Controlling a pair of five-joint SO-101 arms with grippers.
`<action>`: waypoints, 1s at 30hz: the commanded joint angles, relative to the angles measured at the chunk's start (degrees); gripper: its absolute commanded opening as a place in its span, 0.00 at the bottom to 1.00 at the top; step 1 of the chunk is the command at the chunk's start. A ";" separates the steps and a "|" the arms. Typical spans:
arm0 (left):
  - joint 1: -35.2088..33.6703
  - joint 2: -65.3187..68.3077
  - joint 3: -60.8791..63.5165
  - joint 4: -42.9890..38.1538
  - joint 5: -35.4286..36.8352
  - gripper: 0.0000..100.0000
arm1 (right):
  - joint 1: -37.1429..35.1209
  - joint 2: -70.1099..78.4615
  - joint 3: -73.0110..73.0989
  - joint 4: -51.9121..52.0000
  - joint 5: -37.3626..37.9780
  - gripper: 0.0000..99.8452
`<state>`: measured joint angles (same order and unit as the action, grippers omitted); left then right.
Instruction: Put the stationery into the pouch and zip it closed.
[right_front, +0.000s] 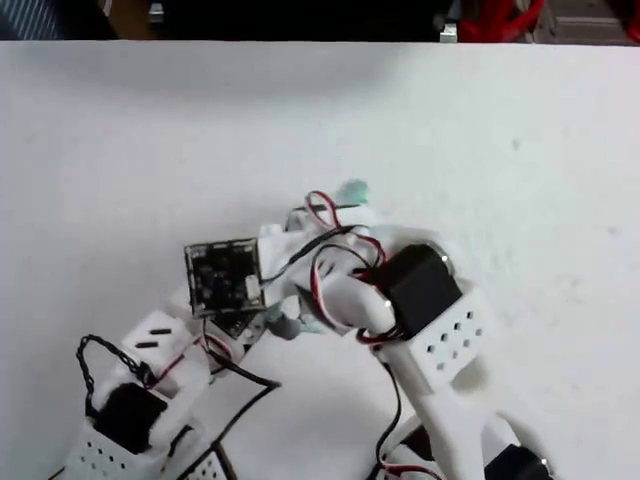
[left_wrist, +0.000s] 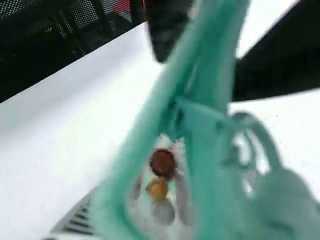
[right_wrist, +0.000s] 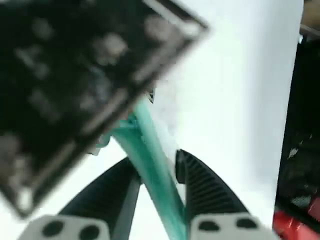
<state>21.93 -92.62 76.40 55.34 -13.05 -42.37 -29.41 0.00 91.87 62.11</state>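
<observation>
The pouch (left_wrist: 200, 125), clear-sided with a teal zip band, lies mid-table where the two arms meet, its mouth gaping. Inside it sits the stationery (left_wrist: 162, 162): the round ends of a few pens, one brown-red, one yellow and one pale, bunched together deep in the opening. A teal loop (left_wrist: 255, 140) hangs off the band just beside the mouth and may be the zip pull, though the blur leaves that unsure. The right gripper (right_wrist: 156, 167) has its two black jaws drawn together on the teal band, one on either side, clamping it. The left gripper (left_wrist: 205, 40) is hard against the same band, but I cannot tell whether it grips or hangs loose. The right arm's camera board (right_wrist: 75, 90) hangs right above the left gripper, over the white table (right_front: 150, 130). The filling looks done, so the zipping step seems to be in hand. The next move calls for one arm anchoring the band while the other catches the pull and draws it straight along without tipping the pens out.
</observation>
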 joint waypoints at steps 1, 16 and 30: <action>-3.91 -0.75 -6.86 3.43 7.12 0.23 | 1.63 -3.65 -0.26 -1.01 -9.05 0.02; -8.92 -0.75 -24.70 21.63 0.62 0.24 | 3.91 -9.80 10.73 -10.33 -26.11 0.02; -16.22 5.76 -29.63 22.07 -6.51 0.23 | 10.77 -21.23 27.60 -21.23 -28.75 0.02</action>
<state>7.34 -93.49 47.74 79.78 -20.00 -32.26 -49.71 25.49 72.44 34.51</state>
